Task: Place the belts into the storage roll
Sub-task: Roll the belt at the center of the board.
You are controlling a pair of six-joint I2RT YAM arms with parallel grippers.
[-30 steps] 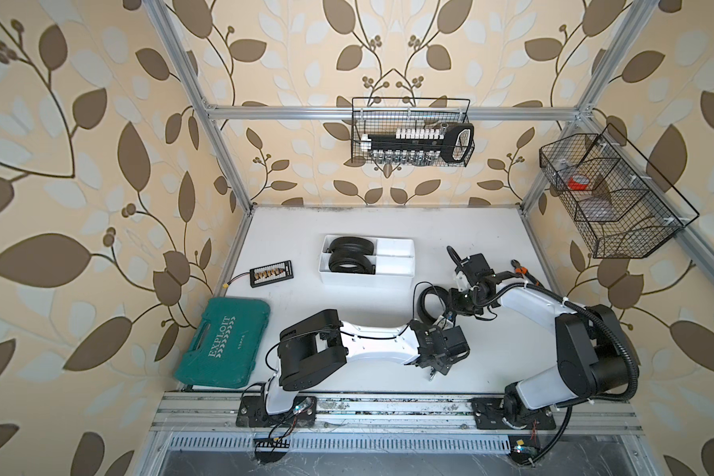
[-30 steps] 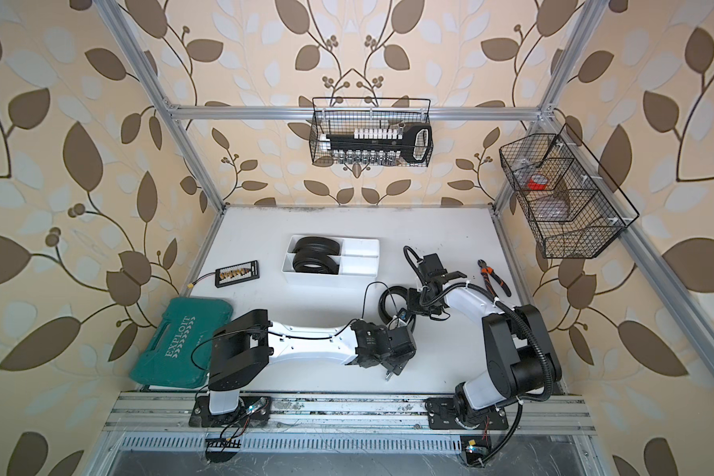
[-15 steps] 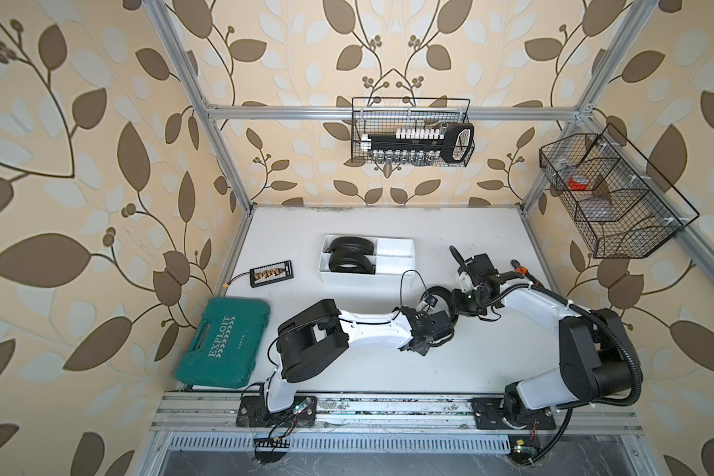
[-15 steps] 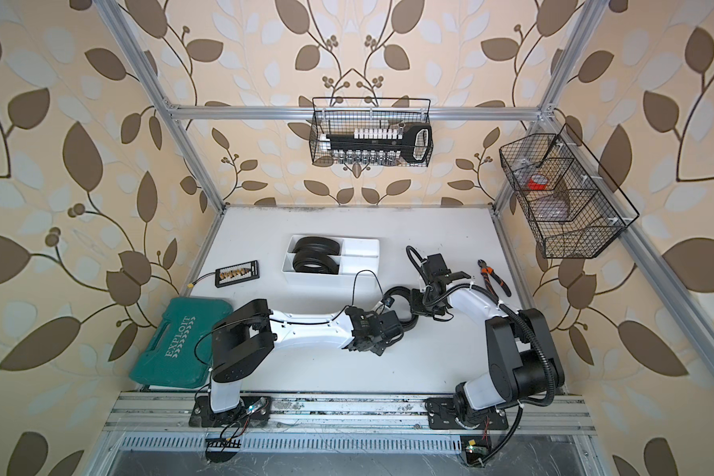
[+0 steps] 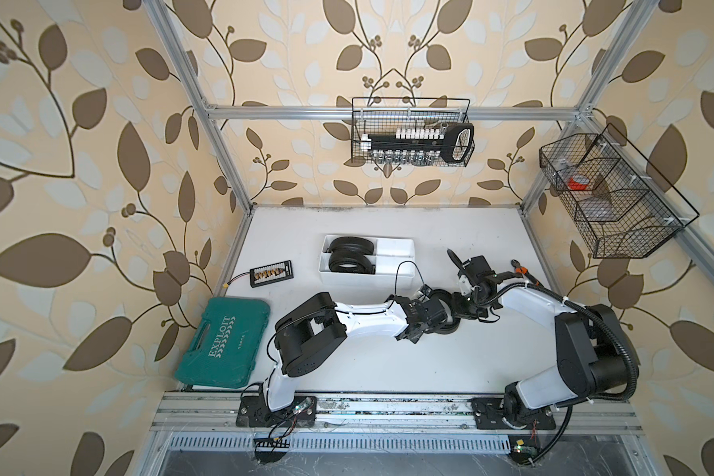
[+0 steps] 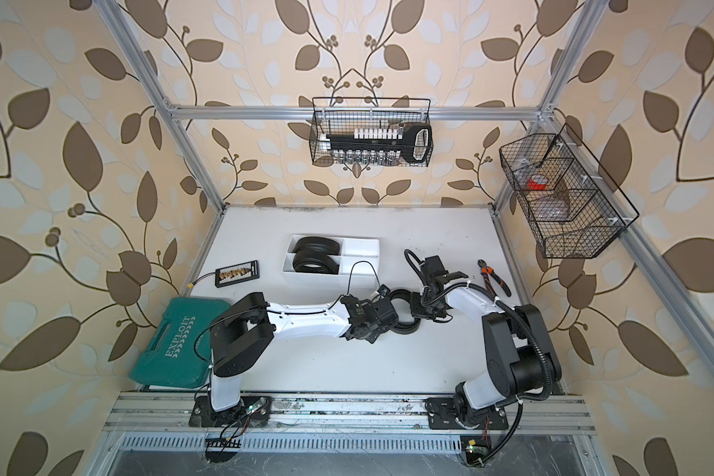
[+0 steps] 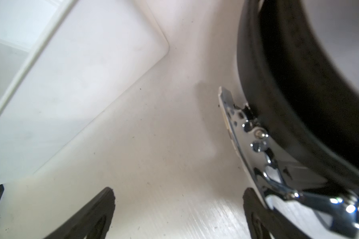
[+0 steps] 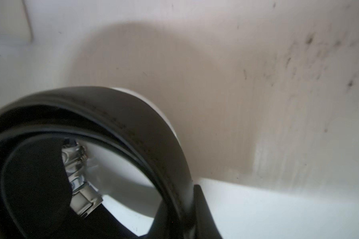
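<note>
We find the loose belt (image 8: 137, 128) coiled into a ring. The right gripper (image 8: 184, 209) is clamped onto its strap, and the right wrist view shows the black band running between the closed fingers. In a top view the ring (image 6: 400, 293) sits just off the long side of the storage roll (image 6: 326, 279) that faces the arm bases, near the corner farthest from the green tool case (image 5: 223, 342). The chrome buckle (image 7: 255, 140) lies on the outside of the coil, on the side toward the left gripper (image 7: 178, 191). We cannot tell whether the ring rests on the table (image 5: 388, 362) or hangs clear of it.

The left gripper is spread wide and grasps nothing. We see bare table between its fingers. One fingertip is just beside the buckle, and the gripper faces that same corner of the storage roll.

Inside the storage roll, a stowed belt (image 5: 349, 242) and a second stowed belt (image 5: 349, 257) lie coiled. They sit one each in the two adjoining compartments at the end nearest the tool case.

Farther out, a small black connector board (image 5: 271, 273) lies just beyond that end of the storage roll. The tool case lies past the board, well apart from the roll. Pliers (image 6: 493, 278) lie well beyond the roll's opposite end. One wire basket (image 5: 411, 132) hangs on the wall behind the storage roll, and a second wire basket (image 5: 611, 198) hangs on the wall beyond the pliers.
</note>
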